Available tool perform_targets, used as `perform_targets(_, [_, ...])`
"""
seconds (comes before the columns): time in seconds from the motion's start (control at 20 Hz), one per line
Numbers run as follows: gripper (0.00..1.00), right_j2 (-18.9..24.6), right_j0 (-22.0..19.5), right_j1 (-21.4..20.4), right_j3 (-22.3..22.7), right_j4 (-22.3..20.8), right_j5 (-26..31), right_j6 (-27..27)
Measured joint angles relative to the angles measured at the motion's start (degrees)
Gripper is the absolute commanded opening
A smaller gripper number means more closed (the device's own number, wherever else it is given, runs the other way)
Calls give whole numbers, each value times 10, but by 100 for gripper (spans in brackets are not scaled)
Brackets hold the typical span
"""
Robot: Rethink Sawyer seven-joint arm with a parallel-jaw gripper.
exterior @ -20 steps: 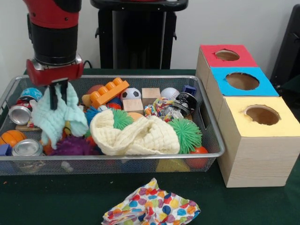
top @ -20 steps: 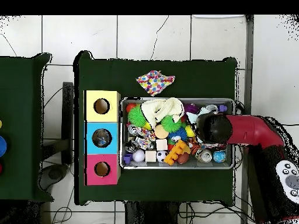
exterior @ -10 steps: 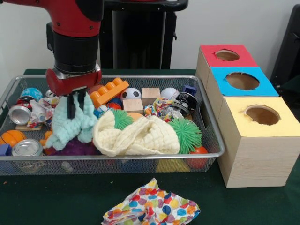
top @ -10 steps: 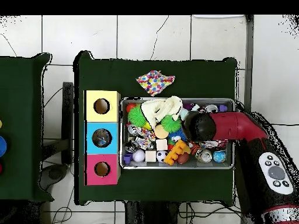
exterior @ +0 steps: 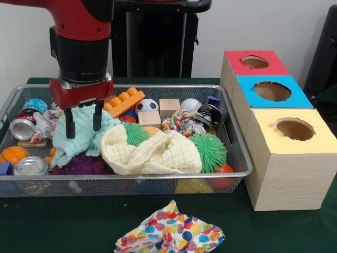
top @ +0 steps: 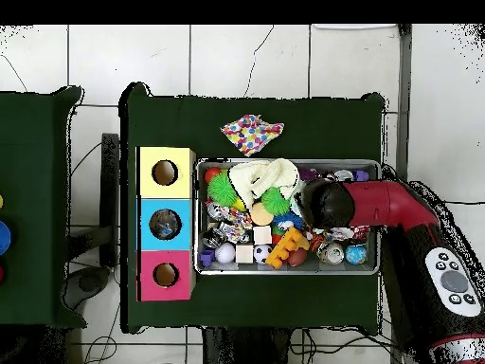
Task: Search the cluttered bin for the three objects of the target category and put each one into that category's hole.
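Note:
A mint-green cloth [exterior: 79, 145] lies crumpled in the left part of the wire bin [exterior: 158, 175], on a purple spiky ball. My gripper [exterior: 83, 124] hangs right over it, open, one finger on each side of the cloth's top. A cream cloth [exterior: 150, 152] lies bunched in the bin's middle, touching the mint one. A multicoloured spotted cloth [exterior: 169, 233] lies on the table in front of the bin. In the overhead view the arm's head [top: 322, 204] covers the gripper; the cream cloth [top: 265, 175] and spotted cloth [top: 251, 133] show.
Three boxes with round holes stand beside the bin: red [exterior: 255, 62], blue [exterior: 272, 91], yellow [exterior: 295, 129]. The bin also holds cans, balls, green spiky balls [exterior: 210, 150], wooden blocks and an orange brick [exterior: 122, 103].
The gripper carried the mint cloth to the right and lowered it into the bin, then opened; the cloth now rests on the clutter instead of hanging from shut fingers.

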Motion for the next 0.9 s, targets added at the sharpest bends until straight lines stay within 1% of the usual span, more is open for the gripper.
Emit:
perform_targets(0.35, [100,1,-3,0,2,2,0,0])
perform_targets(0.55, [100,4,-2,-3,15,14,-2,0])
perform_targets(0.6, [100,5,4,-6,28,24,-4,0])
perform_targets(0.8, [100,5,17,-10,46,37,-10,0])
perform_targets(0.85, [100,5,29,-11,61,46,-17,0])
perform_targets(0.9, [100,6,32,-12,64,48,-19,0])
